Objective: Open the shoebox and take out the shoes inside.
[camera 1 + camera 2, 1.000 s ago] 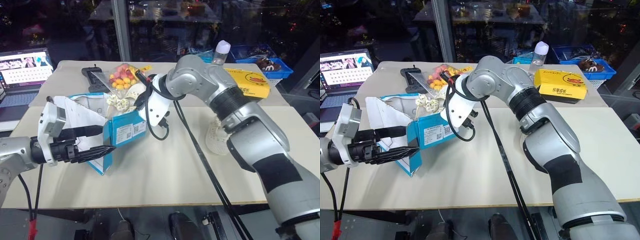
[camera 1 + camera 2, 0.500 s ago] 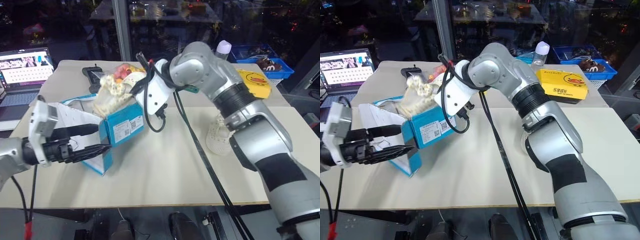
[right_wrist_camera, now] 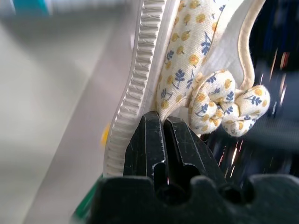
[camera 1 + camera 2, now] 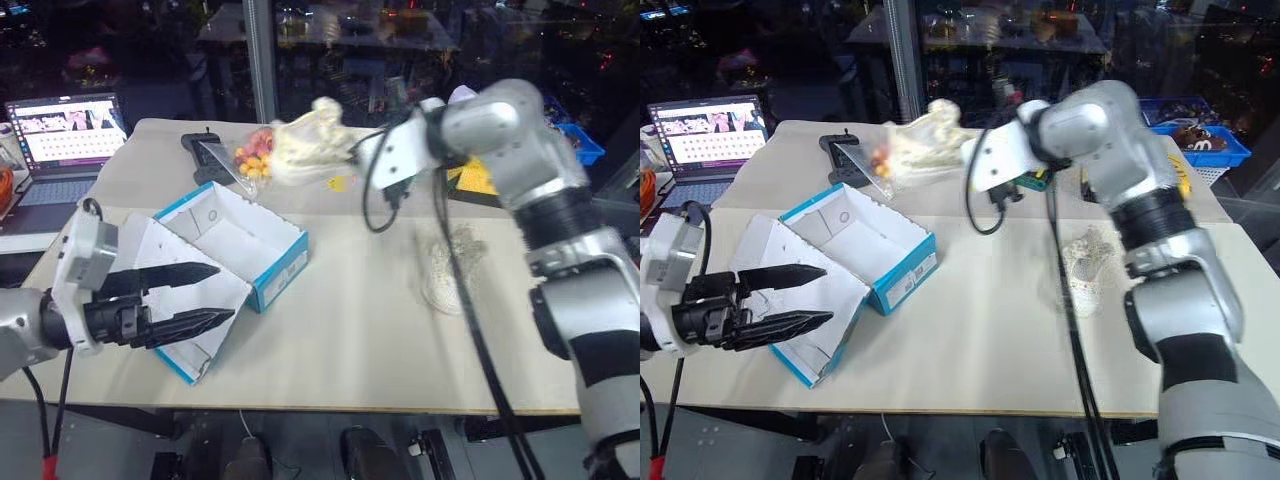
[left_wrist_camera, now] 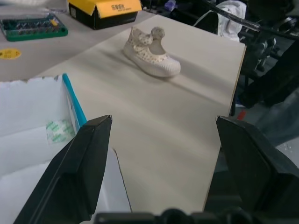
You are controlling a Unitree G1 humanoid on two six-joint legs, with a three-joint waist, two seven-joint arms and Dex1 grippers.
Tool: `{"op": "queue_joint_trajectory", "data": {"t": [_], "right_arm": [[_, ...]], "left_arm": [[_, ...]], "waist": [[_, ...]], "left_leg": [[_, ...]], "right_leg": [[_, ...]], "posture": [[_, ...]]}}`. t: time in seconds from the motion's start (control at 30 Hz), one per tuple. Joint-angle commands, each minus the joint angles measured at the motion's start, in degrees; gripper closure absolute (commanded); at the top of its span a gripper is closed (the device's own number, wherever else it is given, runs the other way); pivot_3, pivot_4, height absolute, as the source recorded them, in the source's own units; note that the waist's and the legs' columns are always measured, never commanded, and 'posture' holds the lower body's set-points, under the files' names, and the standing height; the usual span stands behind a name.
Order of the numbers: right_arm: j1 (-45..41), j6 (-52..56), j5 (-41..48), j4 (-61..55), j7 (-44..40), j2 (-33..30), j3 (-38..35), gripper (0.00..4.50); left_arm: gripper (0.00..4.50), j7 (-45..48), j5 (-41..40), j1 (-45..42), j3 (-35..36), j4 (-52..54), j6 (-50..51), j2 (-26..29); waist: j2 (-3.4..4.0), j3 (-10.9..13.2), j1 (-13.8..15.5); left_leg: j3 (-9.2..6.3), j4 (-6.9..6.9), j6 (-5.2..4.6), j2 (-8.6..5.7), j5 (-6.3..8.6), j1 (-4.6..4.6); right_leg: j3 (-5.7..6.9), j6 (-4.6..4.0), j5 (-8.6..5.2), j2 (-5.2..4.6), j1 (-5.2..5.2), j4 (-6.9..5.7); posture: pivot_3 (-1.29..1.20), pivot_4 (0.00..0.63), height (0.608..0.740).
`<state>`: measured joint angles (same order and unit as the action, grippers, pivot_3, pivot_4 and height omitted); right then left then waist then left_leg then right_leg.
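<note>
Indoor light falls evenly on the pale table [image 4: 340, 330], while the background beyond is dark with small glints. The right gripper [image 4: 352, 152] and the shoe [image 4: 305, 145] it carries are smeared by motion blur. Shadows are soft.

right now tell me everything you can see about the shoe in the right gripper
The shoe is small and cream, its fabric printed with tiny yellow fruit and blue sprigs, with a knotted bow and a ribbed pale sole. The right gripper is shut on its edge beside the sole, holding it in the air above the table's far side.
</note>
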<state>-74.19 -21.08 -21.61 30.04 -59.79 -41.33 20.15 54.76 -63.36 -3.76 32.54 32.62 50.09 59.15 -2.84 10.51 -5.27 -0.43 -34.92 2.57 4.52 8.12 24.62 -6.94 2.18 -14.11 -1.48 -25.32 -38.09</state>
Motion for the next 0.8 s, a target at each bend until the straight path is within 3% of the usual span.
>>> {"op": "queue_joint_trajectory", "data": {"t": [0.03, 0.17, 0.37, 0.67, 0.8], "right_arm": [[3.8, 8.3, -2.0, -6.2, 1.3, -7.5, -5.6, 4.4], [13.3, 18.1, -4.2, -12.5, 2.5, -15.8, -10.2, 4.4], [25.6, 31.7, -5.8, -22.8, 3.1, -22.4, -17.1, 4.4], [44.1, 51.9, -6.3, -39.8, 0.1, -25.4, -25.8, 4.4], [49.6, 59.2, -5.1, -47.8, -1.9, -24.4, -25.9, 4.4]], "left_arm": [[0.71, 0.5, 0.0, -4.0, -3.3, -1.8, -1.3, 0.5], [0.71, 1.6, 1.4, -7.9, -7.7, -4.2, -1.9, 0.1], [0.71, 3.3, 2.7, -11.3, -12.0, -6.7, -2.7, -0.5], [0.71, 5.2, 4.4, -15.2, -16.6, -9.3, -2.7, -2.1], [0.71, 6.7, 5.7, -16.3, -18.3, -10.1, -3.1, -2.8]], "waist": [[0.04, 0.0, 0.0], [0.16, 0.1, 0.3], [0.44, 0.3, -0.1], [0.52, 0.3, 0.0], [0.52, 0.3, 0.0]], "left_leg": [[0.02, 0.02, 0.0, 0.0, 0.0, 0.01], [0.04, 0.06, 0.0, -0.03, 0.0, 0.03], [0.15, 0.07, -0.01, -0.04, 0.0, 0.0], [0.18, -0.21, -0.01, -0.11, 0.0, -0.06], [0.21, -0.38, -0.01, -0.16, 0.0, -0.03]], "right_leg": [[-0.02, 0.03, 0.01, 0.0, -0.01, 0.01], [-0.05, 0.18, 0.0, -0.01, -0.04, 0.02], [-0.16, 0.23, -0.03, 0.0, -0.11, -0.03], [-0.22, 0.32, 0.04, -0.08, 0.06, -0.03], [-0.29, 0.24, 0.0, -0.14, 0.09, -0.01]], "posture": [[0.0, 0.15, 0.723], [0.0, 0.15, 0.723], [0.0, 0.15, 0.723], [0.0, 0.15, 0.723], [0.0, 0.15, 0.723]]}}
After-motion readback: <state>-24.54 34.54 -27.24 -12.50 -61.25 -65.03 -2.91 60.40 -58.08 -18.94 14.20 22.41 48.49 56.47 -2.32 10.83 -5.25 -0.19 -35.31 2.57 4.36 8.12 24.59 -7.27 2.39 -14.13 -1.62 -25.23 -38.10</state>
